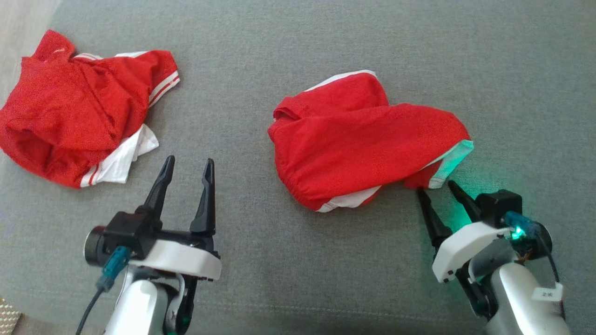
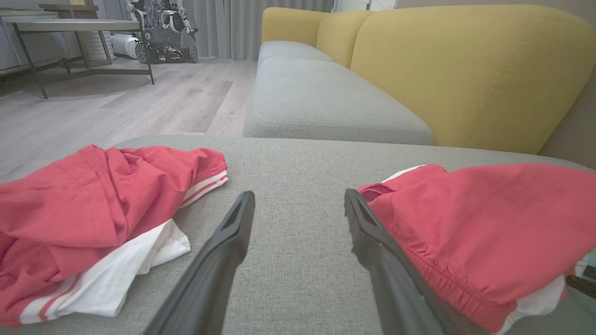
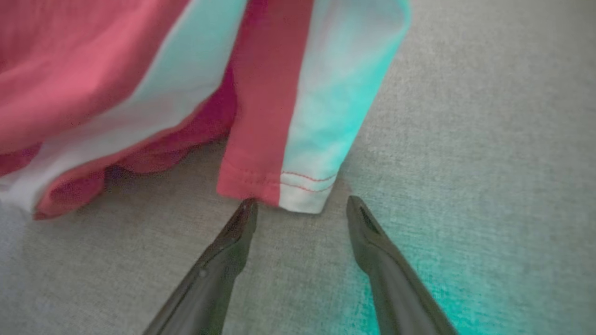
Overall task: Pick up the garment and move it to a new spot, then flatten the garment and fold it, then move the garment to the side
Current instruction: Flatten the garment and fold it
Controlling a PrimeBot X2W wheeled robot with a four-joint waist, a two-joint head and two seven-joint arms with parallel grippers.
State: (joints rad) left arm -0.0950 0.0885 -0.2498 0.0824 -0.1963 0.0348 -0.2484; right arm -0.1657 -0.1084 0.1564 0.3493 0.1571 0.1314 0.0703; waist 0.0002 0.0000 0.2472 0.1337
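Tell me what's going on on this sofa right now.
The red shorts lie crumpled in the middle of the grey sofa cushion, not yet picked up. The robot's right gripper is open, with its fingertips right at the shorts' white-striped hem corner, and looks set to grab it. The left gripper is open too and holds nothing. It sits over bare cushion between the shorts and a second crumpled red-and-white garment off to the left.
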